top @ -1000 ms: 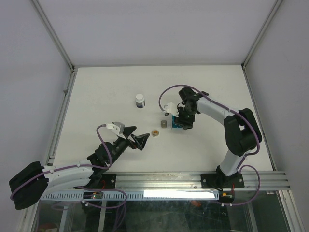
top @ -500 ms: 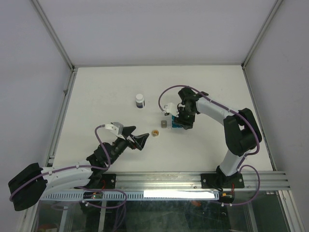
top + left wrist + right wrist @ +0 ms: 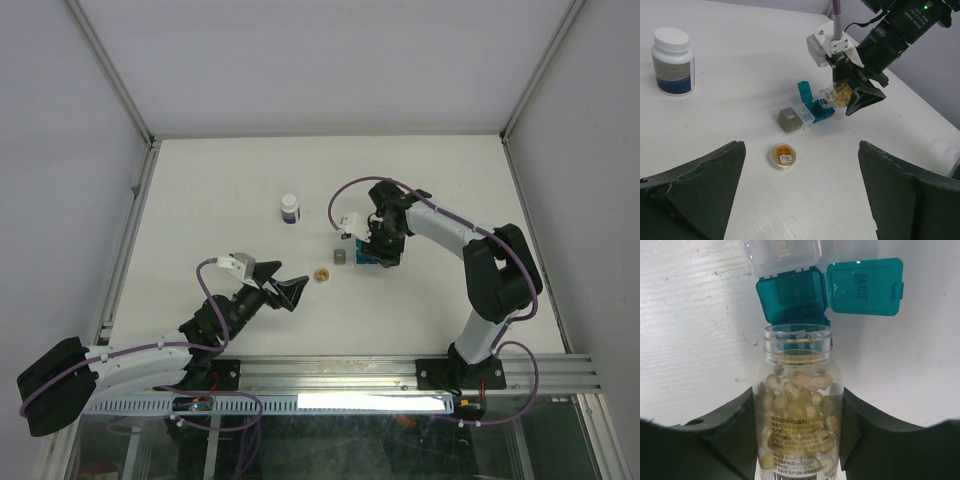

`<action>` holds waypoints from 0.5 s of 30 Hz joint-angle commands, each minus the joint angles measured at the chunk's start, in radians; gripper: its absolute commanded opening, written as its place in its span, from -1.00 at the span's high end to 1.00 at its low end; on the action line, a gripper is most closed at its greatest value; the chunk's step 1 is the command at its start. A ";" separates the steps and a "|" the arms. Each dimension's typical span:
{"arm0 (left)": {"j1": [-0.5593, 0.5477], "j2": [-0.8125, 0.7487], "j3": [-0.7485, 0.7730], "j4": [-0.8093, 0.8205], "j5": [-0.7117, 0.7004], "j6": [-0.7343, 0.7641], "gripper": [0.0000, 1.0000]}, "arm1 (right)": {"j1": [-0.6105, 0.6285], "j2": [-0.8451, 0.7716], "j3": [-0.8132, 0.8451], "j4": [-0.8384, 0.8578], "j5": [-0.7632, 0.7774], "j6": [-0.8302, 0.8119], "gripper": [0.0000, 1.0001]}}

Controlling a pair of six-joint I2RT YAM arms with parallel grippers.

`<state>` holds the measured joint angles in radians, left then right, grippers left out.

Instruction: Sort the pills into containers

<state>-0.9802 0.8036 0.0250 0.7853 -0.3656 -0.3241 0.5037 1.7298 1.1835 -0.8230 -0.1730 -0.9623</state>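
My right gripper (image 3: 381, 249) is shut on a clear bottle of yellow pills (image 3: 797, 400). The bottle is tipped, with its open mouth just over the open teal-blue box (image 3: 792, 300), whose lid (image 3: 865, 286) is flipped to the side. The pills are inside the bottle. In the left wrist view the bottle (image 3: 837, 96) meets the teal box (image 3: 819, 111), and the grey cube-like box (image 3: 790, 120) sits closed just left of it. My left gripper (image 3: 283, 284) is open and empty, well above the table near a round yellow cap (image 3: 782, 155).
A white pill bottle with a blue label (image 3: 290, 209) stands upright behind and left of the boxes. A teal flipped-open lid (image 3: 782, 255) lies beside the teal box. Enclosure walls and a metal frame border the white table (image 3: 200, 200).
My left gripper has stayed in place. The right gripper holds the tipped bottle in the same place.
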 commanded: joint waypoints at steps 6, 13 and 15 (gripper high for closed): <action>0.005 -0.008 -0.011 0.049 0.005 0.001 -0.98 | 0.009 -0.027 0.009 0.022 0.034 0.012 1.00; 0.005 -0.003 -0.007 0.043 0.011 -0.002 -0.98 | -0.001 -0.003 0.030 0.001 -0.008 0.010 1.00; 0.005 -0.005 -0.009 0.045 0.009 -0.004 -0.98 | 0.001 -0.014 0.014 0.030 -0.002 0.008 1.00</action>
<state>-0.9802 0.8040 0.0250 0.7860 -0.3656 -0.3248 0.5060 1.7306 1.1790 -0.8139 -0.1650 -0.9607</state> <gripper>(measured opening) 0.990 0.546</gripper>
